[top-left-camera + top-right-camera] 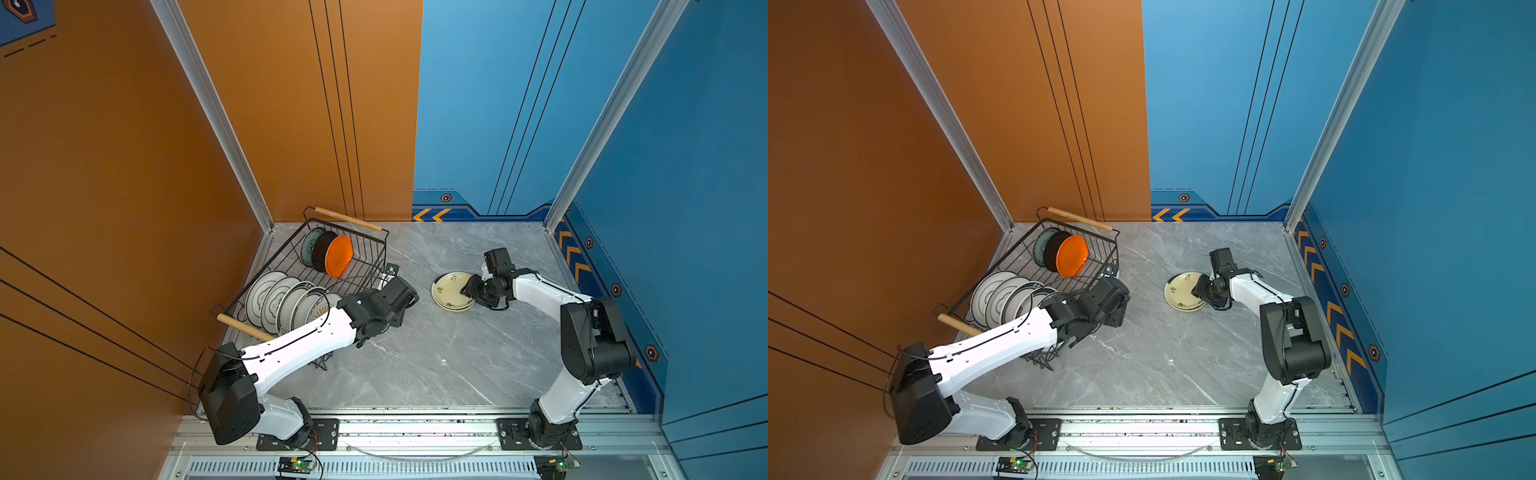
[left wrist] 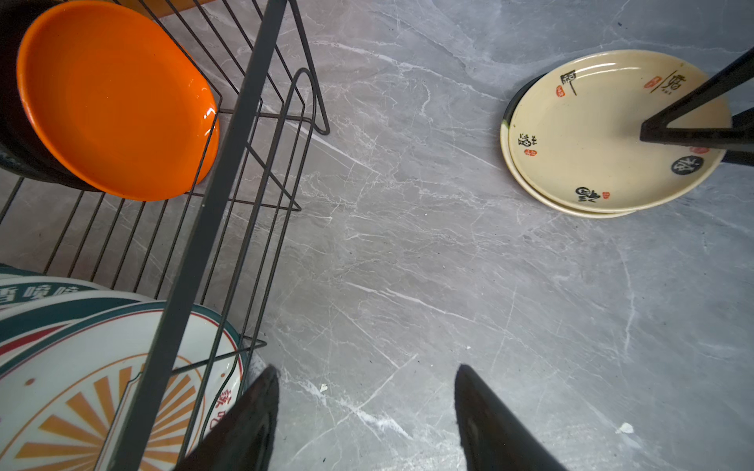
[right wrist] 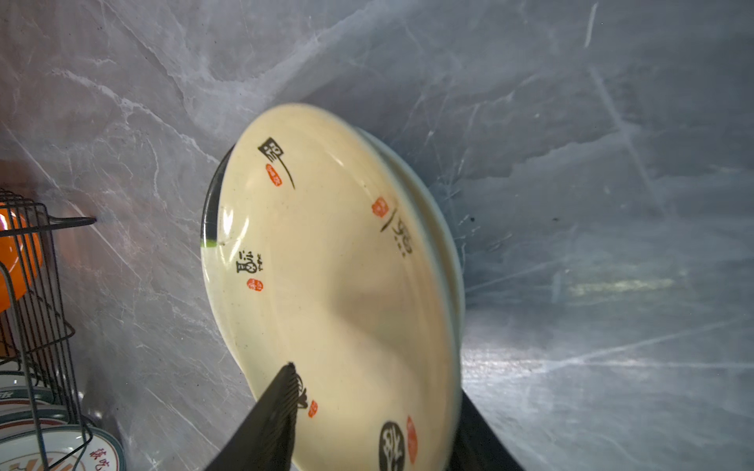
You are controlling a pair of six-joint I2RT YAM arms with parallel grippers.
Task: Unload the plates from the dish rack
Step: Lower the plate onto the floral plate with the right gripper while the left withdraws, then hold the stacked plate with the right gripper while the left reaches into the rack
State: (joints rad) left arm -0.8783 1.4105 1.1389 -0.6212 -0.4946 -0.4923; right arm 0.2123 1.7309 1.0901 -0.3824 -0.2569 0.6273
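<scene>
The dish rack [image 1: 370,254] stands at the far left of the grey table [image 1: 436,357], near the orange wall. Its long axis runs diagonally from the near handle [image 1: 243,327] to the far handle [image 1: 348,219].

Inside the rack, 5 white plates [image 1: 270,297] stand on edge at the near end. At the far end stand 3 smaller ones: a teal-patterned plate [image 1: 308,245], a black plate [image 1: 321,251] and an orange plate [image 1: 338,255]. Both rows go across the rack, parallel to the handles. The plates turn their faces to the right, toward the middle of the table.

Just beside the rack's right long side the left gripper [image 2: 367,369] hangs above bare table. Its jaws are spread and hold nothing.

Further right, well apart from the rack, 2 cream plates [image 1: 451,291] lie flat and face up, one on the other, the upper a little shifted. The right gripper [image 3: 375,379] reaches over their rim from the right. It has 1 finger [image 3: 281,403] above the upper plate's face and the other outside the rim. The jaws stand apart and do not press the plate.
</scene>
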